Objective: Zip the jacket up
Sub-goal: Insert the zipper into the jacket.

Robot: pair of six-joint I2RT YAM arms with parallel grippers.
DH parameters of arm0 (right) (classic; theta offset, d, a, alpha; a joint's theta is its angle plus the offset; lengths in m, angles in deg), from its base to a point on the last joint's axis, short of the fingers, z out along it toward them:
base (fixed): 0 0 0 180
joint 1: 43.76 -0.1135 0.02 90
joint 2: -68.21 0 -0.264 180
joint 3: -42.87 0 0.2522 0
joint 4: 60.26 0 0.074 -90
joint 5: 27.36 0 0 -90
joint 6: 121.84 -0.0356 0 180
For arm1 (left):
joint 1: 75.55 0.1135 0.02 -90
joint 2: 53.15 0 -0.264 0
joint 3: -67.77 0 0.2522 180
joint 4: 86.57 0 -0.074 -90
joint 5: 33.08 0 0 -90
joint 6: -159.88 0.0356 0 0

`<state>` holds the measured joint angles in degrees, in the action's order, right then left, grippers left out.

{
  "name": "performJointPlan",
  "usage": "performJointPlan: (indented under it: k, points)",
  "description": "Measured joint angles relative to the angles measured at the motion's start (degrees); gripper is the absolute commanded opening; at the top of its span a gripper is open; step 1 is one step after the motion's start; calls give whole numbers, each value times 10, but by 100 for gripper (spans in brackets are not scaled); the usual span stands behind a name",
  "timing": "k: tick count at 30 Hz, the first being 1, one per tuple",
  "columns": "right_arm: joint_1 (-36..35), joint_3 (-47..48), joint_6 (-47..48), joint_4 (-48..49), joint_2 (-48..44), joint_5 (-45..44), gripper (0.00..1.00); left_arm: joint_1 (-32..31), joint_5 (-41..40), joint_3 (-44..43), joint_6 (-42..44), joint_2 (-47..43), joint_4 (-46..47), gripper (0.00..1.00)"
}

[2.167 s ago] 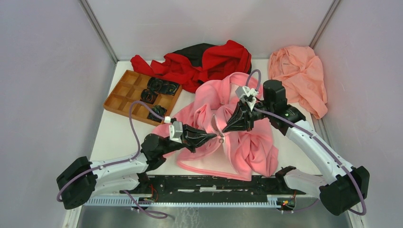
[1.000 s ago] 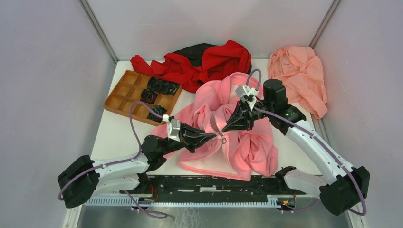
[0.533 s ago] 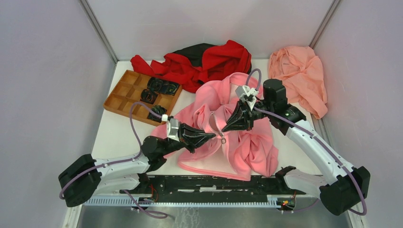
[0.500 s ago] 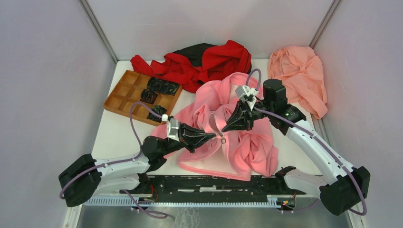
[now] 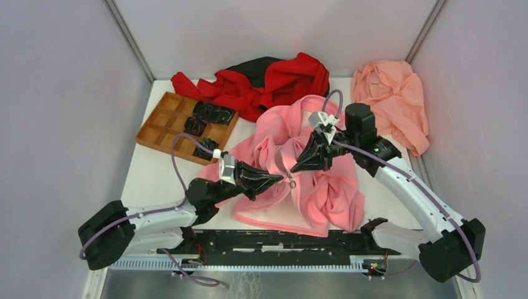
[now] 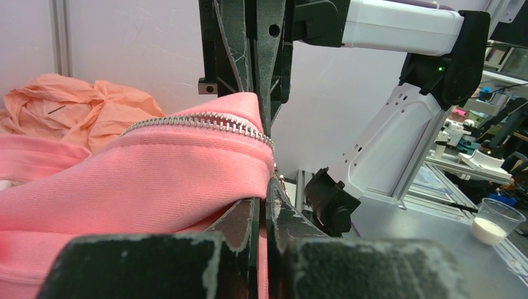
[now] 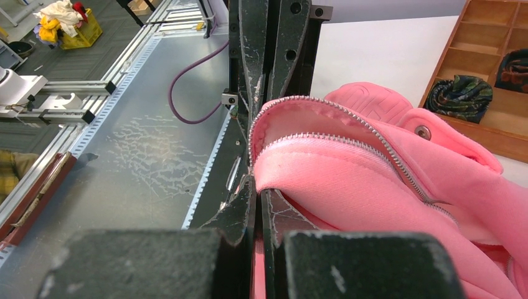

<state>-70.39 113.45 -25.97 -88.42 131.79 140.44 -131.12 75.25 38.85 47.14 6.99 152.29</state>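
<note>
1. Jacket: pink, lying crumpled on the table, at the centre and toward the right, with its near hem close to the arms' base rail. The front is unzipped at the held section, and 2 rows of metal zipper teeth stand apart along a folded edge.

2. Left gripper: reaches in from the left over the jacket's near-left part. In the left wrist view its jaws are clenched on a fold of pink fabric just below the zipper teeth, with cloth pressed between the 2 fingers.

3. Right gripper: comes down from the far right, its tip just beside the left gripper's tip. In the right wrist view it is clamped on the same fabric edge where the tooth rows curve round. Each wrist camera shows the other gripper's fingers directly opposite, pinching the same fold.

4. A small metal ring hangs at the point where the 2 tips meet. It is the zipper pull.

5. A round metal stud sits on the jacket beyond the teeth.

6. Other items: a red-and-black garment is heaped at the far centre, touching the jacket's far edge. A peach cloth lies at the far right. A wooden compartment tray sits at the far left, with dark coiled items in several of its right-hand compartments.
</note>
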Motion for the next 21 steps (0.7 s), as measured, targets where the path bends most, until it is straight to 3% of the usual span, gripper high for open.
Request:
performJointPlan:
  k: [21]
  points:
    - [0, 4, 0, 1, 0, -1, 0, 0, 0, 0, -48, 45, 50, 2]
